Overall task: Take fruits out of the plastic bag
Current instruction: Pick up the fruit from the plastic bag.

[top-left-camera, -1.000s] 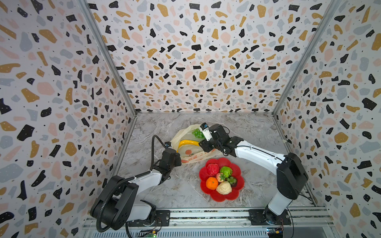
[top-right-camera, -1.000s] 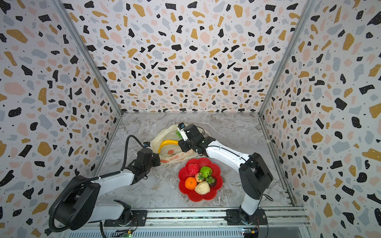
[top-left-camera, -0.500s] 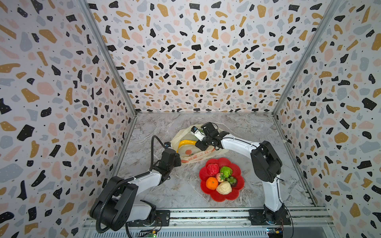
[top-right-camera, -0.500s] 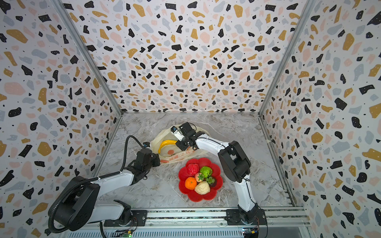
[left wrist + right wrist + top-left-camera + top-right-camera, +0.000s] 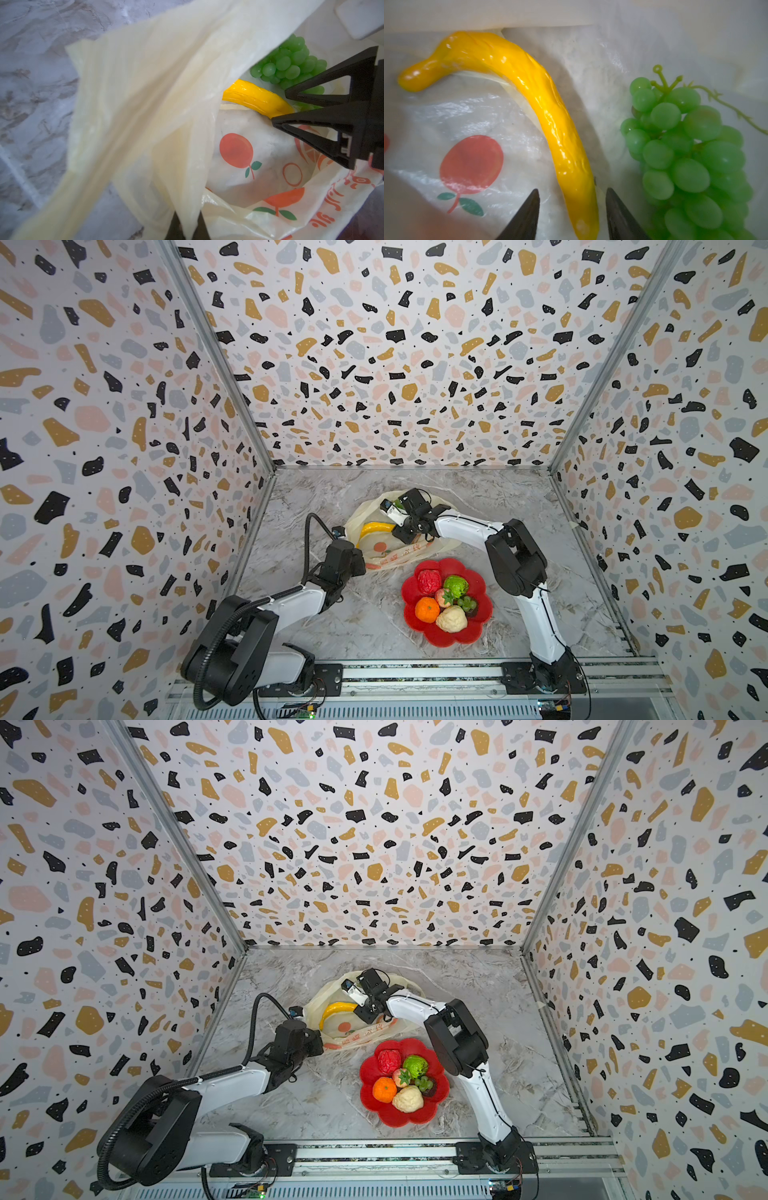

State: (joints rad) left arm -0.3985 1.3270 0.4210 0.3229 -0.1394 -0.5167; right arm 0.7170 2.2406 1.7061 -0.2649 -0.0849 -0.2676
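In both top views: banana (image 5: 374,527) inside the plastic bag (image 5: 388,556), just beside the right pincer (image 5: 397,532), farther from the left pincer (image 5: 360,568). Left wrist: left pincer pressed together on a fold of bag film; banana and grape bunch (image 5: 291,64) within. Right wrist: right pincer spread, straddling the banana's near end, gaps either side — long axis running away from the tips, crosswise to the closing direction; likely ready to pinch.

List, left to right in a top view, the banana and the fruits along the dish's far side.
Banana in the plastic bag → bumpy red fruit → green fruit, both in the red dish.
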